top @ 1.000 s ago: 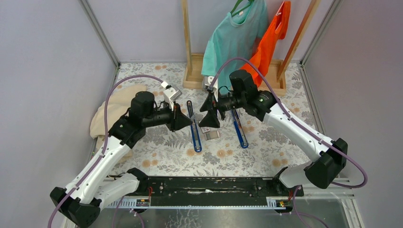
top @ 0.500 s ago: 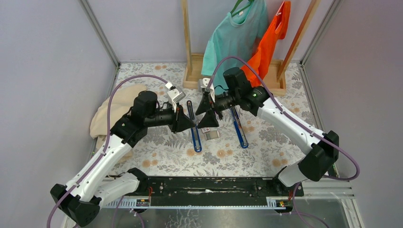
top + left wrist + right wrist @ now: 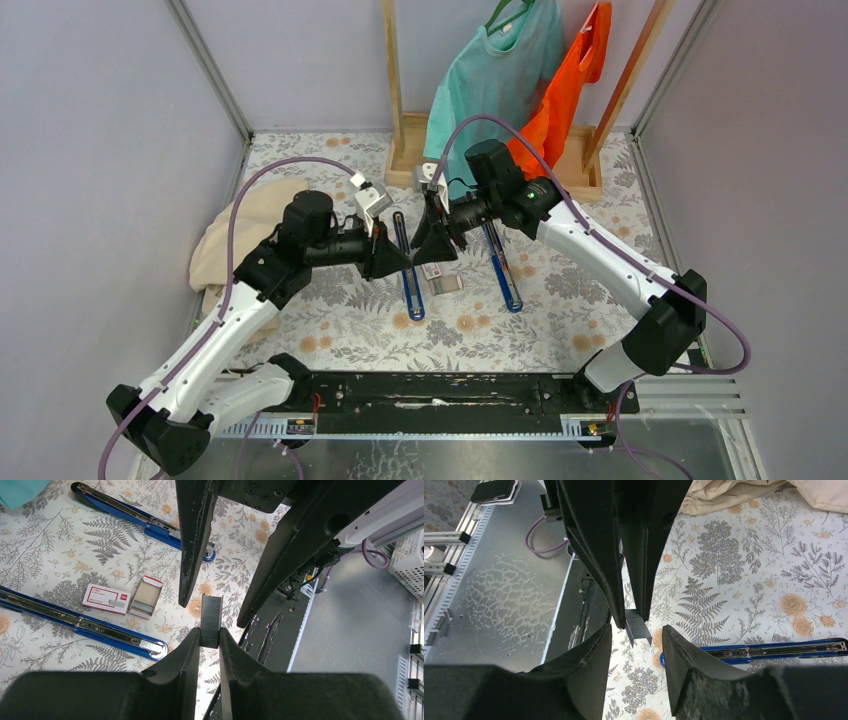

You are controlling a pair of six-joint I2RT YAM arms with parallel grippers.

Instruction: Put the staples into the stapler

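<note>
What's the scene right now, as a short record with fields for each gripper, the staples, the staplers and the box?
Left gripper: shut on the staples, holding them in the air
Right gripper: open, a finger on either side of the staples, not touching
Left stapler: blue, lying opened out flat
Right stapler: blue, opened out flat too
Staple box: red and white, between the staplers, grey tray beside it
Stage: staples not yet in a stapler

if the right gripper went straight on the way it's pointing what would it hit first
Most likely the staples, pinched in the left gripper. The block sits in line with the gap between the right gripper's open jaws, though depth is hard to judge.
</note>
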